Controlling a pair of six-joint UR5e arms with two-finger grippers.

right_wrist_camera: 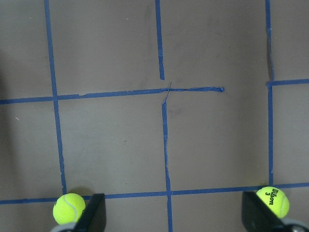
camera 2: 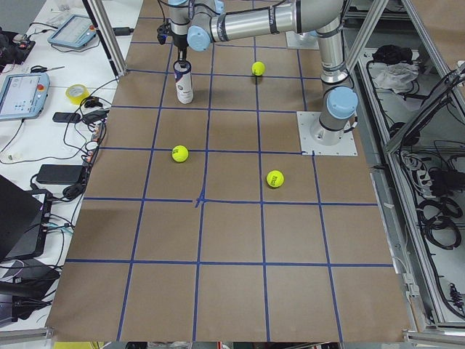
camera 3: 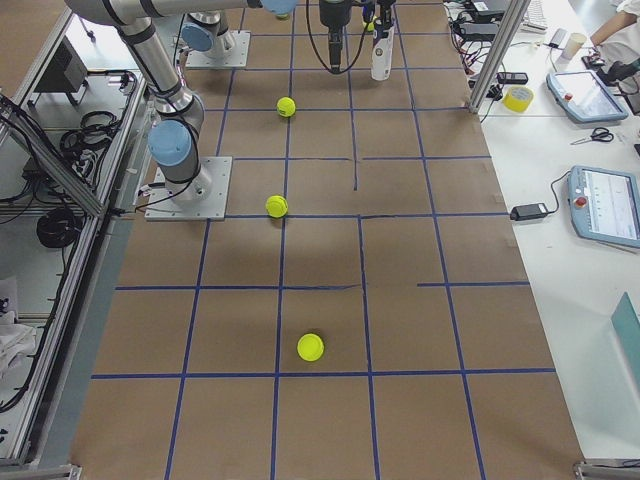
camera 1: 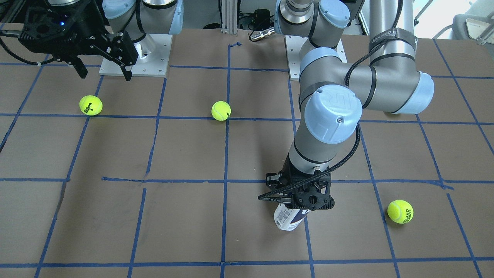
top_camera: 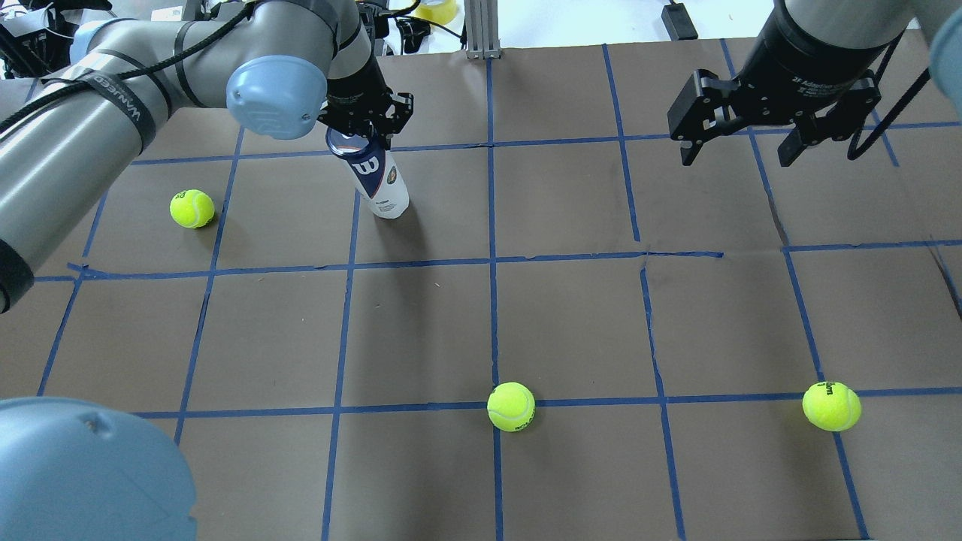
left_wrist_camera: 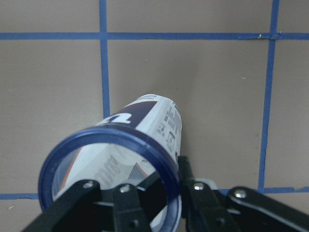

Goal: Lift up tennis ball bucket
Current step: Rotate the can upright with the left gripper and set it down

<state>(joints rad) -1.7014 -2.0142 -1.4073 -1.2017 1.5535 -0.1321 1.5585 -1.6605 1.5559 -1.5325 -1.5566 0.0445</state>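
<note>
The tennis ball bucket (top_camera: 379,180), a slim white and navy can with a dark blue rim, stands upright at the far left of the table. It also shows in the front view (camera 1: 287,220) and the left wrist view (left_wrist_camera: 145,140). My left gripper (top_camera: 366,135) is shut on its top rim; in the left wrist view the gripper (left_wrist_camera: 157,193) has one finger inside the rim and one outside. I cannot tell whether the can's base touches the table. My right gripper (top_camera: 744,154) hangs open and empty above the far right, and also shows in the front view (camera 1: 104,73).
Five yellow-green tennis balls lie on the brown taped table, among them one to the left of the can (top_camera: 192,208), one at the near centre (top_camera: 511,406), one at the near right (top_camera: 831,406). Monitors, tape and cables sit beyond the far edge.
</note>
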